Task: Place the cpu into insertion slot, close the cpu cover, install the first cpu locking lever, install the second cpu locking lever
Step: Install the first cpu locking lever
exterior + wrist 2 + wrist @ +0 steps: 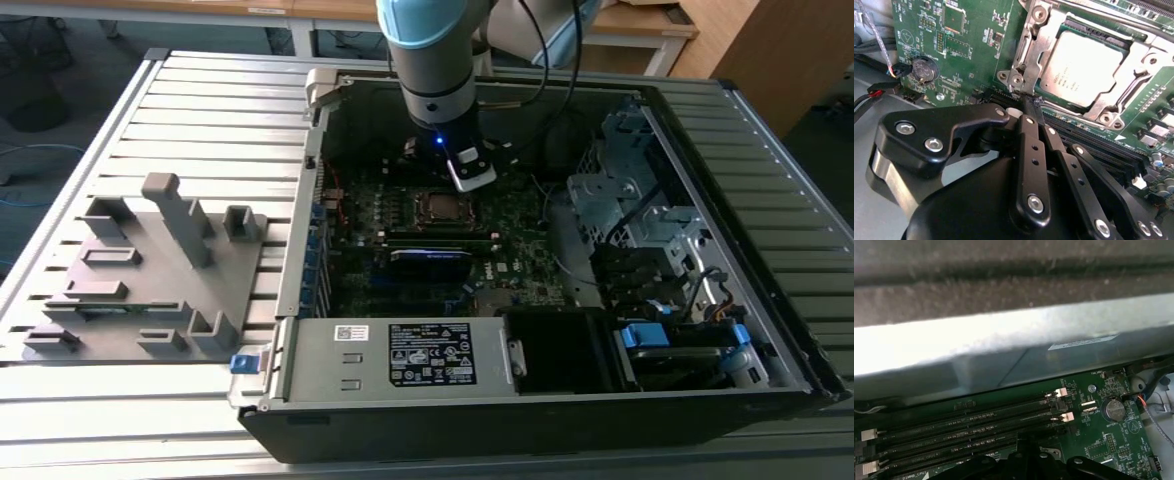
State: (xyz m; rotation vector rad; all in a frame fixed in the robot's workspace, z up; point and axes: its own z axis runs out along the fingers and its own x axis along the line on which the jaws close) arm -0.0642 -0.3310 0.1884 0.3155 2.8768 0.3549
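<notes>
Silver metal of the cpu cover [1114, 107] lies flat over the cpu [1086, 65], which sits in the insertion slot [441, 207] on the green board. The gripper [1030, 102] is pinched together, its tip touching the cover's corner. Black gripper parts hide the board below.

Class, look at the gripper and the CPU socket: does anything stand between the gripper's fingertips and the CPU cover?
Nothing visible does. In the second wrist view the gripper has its tips at the edge of the cpu cover, which lies closed over the cpu. Whether they touch it cannot be told.
</notes>
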